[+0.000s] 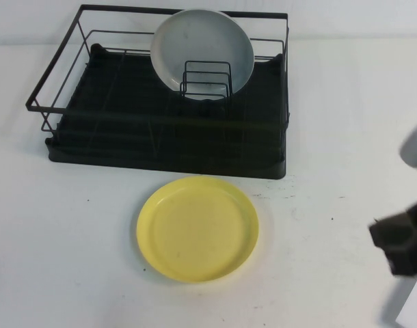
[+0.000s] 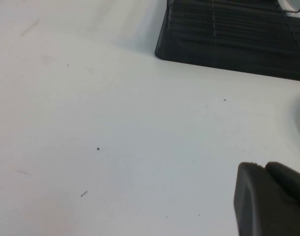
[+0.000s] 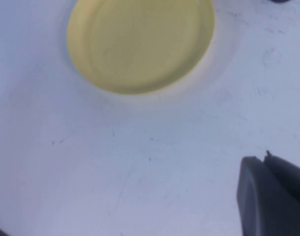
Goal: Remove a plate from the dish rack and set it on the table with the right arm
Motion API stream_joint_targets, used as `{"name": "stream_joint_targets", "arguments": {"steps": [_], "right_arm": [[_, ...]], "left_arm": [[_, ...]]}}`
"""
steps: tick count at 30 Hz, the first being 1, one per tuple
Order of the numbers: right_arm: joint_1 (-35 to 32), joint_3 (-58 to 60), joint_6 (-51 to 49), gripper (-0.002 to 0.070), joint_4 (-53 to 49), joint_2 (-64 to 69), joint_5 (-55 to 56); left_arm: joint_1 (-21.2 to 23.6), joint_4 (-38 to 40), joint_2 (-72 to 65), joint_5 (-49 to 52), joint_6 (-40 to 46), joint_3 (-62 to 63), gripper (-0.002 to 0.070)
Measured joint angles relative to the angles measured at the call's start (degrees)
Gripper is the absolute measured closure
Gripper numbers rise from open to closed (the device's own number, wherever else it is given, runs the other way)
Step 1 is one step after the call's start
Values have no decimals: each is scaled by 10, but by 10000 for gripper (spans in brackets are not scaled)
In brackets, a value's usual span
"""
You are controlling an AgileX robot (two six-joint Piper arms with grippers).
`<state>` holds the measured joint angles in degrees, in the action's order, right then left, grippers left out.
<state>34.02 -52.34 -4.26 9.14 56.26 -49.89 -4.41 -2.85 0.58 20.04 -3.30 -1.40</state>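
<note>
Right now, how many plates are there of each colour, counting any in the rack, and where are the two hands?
Yellow plate: 1, flat on the table
Grey plate: 1, upright in the rack
Total: 2
Right hand: shut, empty, beside the yellow plate
Left hand: over bare table

A broad white desk (image 2: 115, 128) fills most of the left wrist view, marked with a few small dark specks and faint scuffs. At one far edge sits a corner of the black dish rack (image 2: 228, 44), its ribbed tray base resting on the desk, with thin wires just visible above it. A pale curved edge, too little to identify, touches the frame's side near the rack. In the near corner, part of the left pincer (image 2: 270, 201) appears as a dark, rounded block above the desk.
</note>
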Motion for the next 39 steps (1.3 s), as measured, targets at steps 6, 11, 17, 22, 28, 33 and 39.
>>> {"name": "stream_joint_targets", "arguments": {"steps": [6, 11, 17, 22, 28, 33, 39], "right_arm": [[0, 10, 2, 694, -17, -51, -48], [0, 12, 4, 694, -57, -44, -49], [-16, 95, 4, 694, -91, -40, 73], [-102, 258, 4, 694, -100, -92, 308], [-232, 472, 4, 694, -112, -211, 538], [-300, 535, 4, 694, -103, -320, 570], [-306, 538, 5, 694, -101, -444, 488]], "left_arm": [[0, 0, 0, 0, 0, 0, 679], [0, 0, 0, 0, 0, 0, 679], [0, 0, 0, 0, 0, 0, 679], [0, 0, 0, 0, 0, 0, 679], [0, 0, 0, 0, 0, 0, 679], [0, 0, 0, 0, 0, 0, 679], [0, 0, 0, 0, 0, 0, 679]]}}
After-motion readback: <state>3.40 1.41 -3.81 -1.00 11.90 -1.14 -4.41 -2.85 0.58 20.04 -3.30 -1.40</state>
